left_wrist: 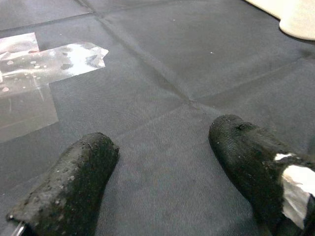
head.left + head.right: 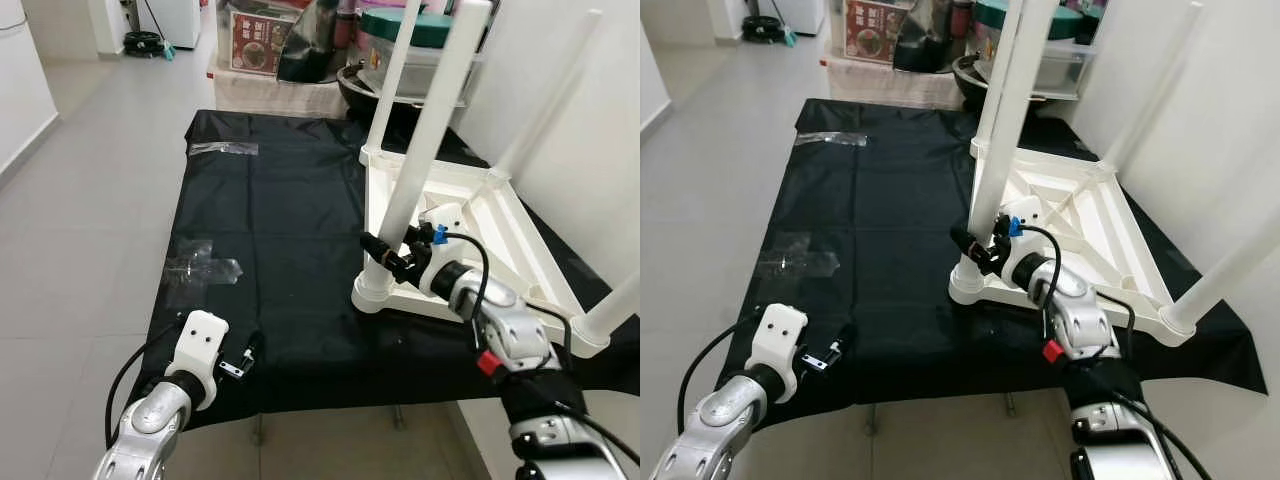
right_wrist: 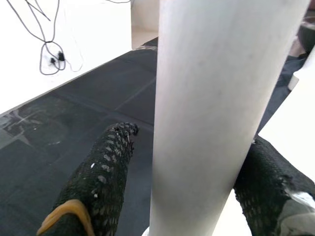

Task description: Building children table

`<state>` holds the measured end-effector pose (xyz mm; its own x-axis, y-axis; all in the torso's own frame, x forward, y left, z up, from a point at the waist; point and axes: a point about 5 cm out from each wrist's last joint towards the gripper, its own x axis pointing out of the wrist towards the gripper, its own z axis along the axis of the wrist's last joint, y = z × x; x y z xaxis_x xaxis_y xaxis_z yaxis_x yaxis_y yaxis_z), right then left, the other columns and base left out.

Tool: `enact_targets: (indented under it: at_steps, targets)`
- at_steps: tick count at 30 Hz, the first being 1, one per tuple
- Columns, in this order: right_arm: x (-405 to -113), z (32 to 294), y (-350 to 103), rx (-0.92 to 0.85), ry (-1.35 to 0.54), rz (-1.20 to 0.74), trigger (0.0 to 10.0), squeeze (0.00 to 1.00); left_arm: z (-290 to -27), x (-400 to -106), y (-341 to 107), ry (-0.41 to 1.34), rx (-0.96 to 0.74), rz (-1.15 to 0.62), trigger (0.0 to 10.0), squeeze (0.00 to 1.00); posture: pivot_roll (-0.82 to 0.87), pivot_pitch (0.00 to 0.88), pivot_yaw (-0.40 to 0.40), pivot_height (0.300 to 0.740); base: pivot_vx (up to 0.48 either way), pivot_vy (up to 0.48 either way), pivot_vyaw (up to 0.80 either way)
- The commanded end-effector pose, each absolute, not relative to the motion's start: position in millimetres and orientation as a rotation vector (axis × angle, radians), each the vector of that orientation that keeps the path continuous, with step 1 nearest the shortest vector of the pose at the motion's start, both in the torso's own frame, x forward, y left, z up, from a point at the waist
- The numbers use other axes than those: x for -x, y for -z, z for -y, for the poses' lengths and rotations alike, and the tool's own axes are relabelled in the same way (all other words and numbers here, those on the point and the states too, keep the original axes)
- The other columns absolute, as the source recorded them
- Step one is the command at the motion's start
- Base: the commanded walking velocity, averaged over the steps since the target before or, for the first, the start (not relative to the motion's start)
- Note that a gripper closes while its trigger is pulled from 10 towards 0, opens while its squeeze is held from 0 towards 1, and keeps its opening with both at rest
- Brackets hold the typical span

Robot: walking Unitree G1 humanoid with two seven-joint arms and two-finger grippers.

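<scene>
**Right gripper on the near table leg**

Looking down through the head camera, I see the white plastic children's table [image 2: 470,225] lying upside down on the black fabric sheet [image 2: 290,220] that covers a table top. The table sits on the sheet's right side, its ribbed underside facing up and its round white legs standing upward from the corners. My landmark is the near-left white tubular leg [image 2: 430,130], which rises from the table corner closest to the middle of the sheet.

My right gripper [image 2: 392,257] is at the foot of that leg, just above its corner socket. In the right wrist view the leg [image 3: 216,108] stands between the two black fingers [image 3: 101,172], one on each side, so the gripper brackets it; I cannot tell whether the pads actually press the plastic.

My left gripper [image 2: 243,358] is well away from that leg, near the sheet's front edge, hovering low over bare fabric. The left wrist view shows its fingers [image 1: 74,182] spread apart with nothing between them.

Two patches of clear tape [image 2: 200,265] lie on the sheet left of the leg. Beyond the sheet's far edge, past the leg, stand boxes and storage containers [image 2: 300,45].
</scene>
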<state>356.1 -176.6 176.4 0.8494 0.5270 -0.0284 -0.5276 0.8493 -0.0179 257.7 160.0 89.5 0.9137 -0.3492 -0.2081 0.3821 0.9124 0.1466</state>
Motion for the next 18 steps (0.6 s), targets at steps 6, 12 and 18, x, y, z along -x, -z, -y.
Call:
enact_targets:
  at_steps: [6,12,18]
  targets:
    - [-366.7,192.1,-191.2,0.027,-0.499,0.034,0.0,0.00,-158.6,-253.7,-80.3,0.390,-0.184,-0.225,10.0,0.00,0.08,0.000,-0.160,0.740,0.000,0.000,0.00]
    - [-374.1,219.1,-170.0,0.037,-0.016,-0.095,0.0,0.00,-158.3,-253.3,-80.4,0.392,-0.184,-0.224,10.0,0.00,0.07,0.000,-0.159,0.740,0.000,0.000,0.00]
    - [-341.6,246.9,-129.6,0.082,0.517,-0.210,0.0,0.00,-156.8,-252.5,-80.0,0.394,-0.181,-0.224,10.0,0.00,0.08,0.000,-0.164,0.740,0.000,0.000,0.00]
